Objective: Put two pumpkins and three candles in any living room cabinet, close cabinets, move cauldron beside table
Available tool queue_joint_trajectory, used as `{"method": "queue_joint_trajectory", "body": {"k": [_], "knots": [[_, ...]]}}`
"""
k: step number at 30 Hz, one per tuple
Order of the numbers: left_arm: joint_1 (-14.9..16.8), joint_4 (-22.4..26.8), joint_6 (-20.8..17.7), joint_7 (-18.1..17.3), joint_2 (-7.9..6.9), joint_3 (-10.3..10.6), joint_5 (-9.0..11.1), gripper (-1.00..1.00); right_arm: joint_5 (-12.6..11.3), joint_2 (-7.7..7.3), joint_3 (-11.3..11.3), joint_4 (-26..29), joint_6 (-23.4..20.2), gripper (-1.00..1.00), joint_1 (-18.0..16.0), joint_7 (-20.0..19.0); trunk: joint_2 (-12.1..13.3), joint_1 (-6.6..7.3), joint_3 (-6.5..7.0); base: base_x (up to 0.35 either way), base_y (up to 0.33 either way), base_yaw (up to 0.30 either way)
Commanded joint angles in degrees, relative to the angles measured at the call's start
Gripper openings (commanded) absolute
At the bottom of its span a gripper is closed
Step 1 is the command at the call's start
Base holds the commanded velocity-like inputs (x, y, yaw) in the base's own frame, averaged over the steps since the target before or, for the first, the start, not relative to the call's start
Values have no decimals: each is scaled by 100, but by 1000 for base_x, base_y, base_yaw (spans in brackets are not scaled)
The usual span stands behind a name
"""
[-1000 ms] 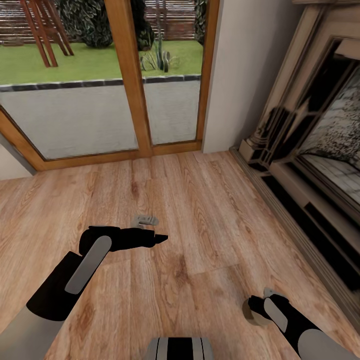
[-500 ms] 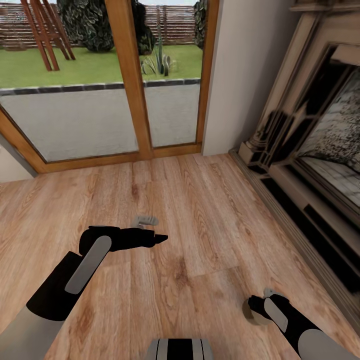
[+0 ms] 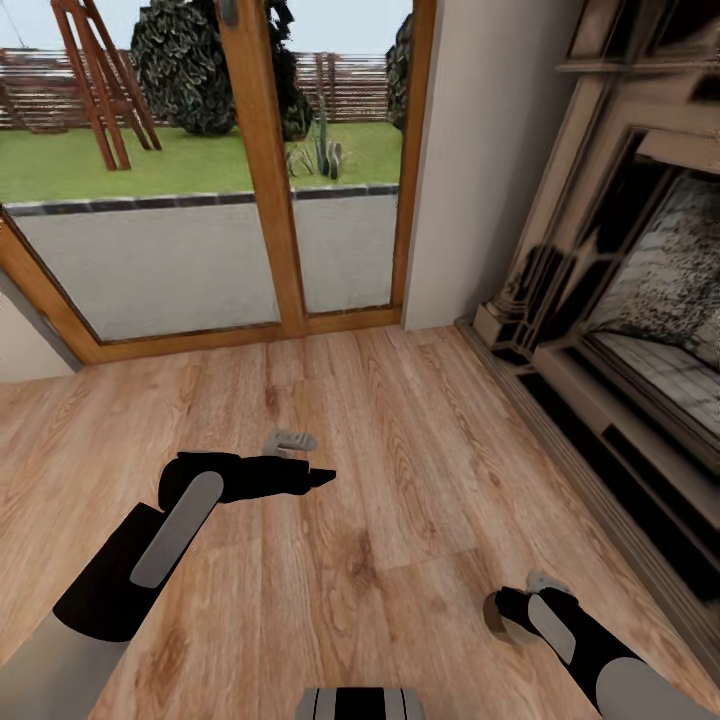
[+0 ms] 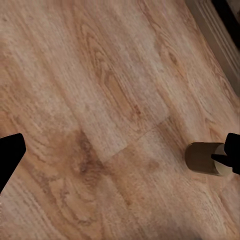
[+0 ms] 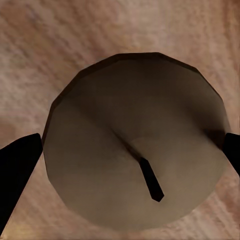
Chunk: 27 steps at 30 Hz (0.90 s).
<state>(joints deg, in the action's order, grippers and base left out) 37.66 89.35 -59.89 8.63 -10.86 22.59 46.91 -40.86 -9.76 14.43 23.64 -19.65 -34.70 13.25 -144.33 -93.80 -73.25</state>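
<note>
1. Down at about 5 o'clock in the head view, the right gripper point(image 3: 512, 617) has one candle point(image 3: 500, 618) pinched between its fingers, hanging just over the wooden floor point(image 3: 400, 450). The right wrist view looks straight onto the candle's wick end point(image 5: 135, 160), with a dark fingertip point(image 5: 17, 165) on either side of it, so it's already clamped.
2. Left gripper point(image 3: 322, 476) sits around 7 o'clock with nothing in it. The left wrist view has its fingers point(image 4: 10, 155) spread far apart with only floor between them, and the held candle point(image 4: 202, 158) shows off to one side.
3. The candle's a stubby cylinder, its long axis running along the gripper's pointing direction, wick facing the wrist.
4. No cabinet to spot from here. There's a fireplace point(image 3: 640, 300) at 2–3 o'clock and glass patio doors point(image 3: 200, 230) at 12.
5. My guess: the robot is on its way to the cabinet, and the right arm will do the drop-off since it's the one loaded. Nothing for the left arm to grab in sight.
</note>
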Motion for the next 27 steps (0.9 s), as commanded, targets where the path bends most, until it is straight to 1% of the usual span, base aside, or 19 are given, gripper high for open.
{"method": "queue_joint_trajectory", "body": {"k": [1,14,27], "knots": [[5,2,-11,60,-4,9,59,100,-60,-8,54,27,-18,-100,2,41,0,3,18,0,0,0],[5,-24,-11,76,8,14,19,100,-62,-8,68,61,-16,-100,9,29,17,37,306,0,0,0],[5,-48,-11,82,27,9,20,100,-71,-6,22,70,-14,-100,15,11,35,70,594,0,0,0]]}}
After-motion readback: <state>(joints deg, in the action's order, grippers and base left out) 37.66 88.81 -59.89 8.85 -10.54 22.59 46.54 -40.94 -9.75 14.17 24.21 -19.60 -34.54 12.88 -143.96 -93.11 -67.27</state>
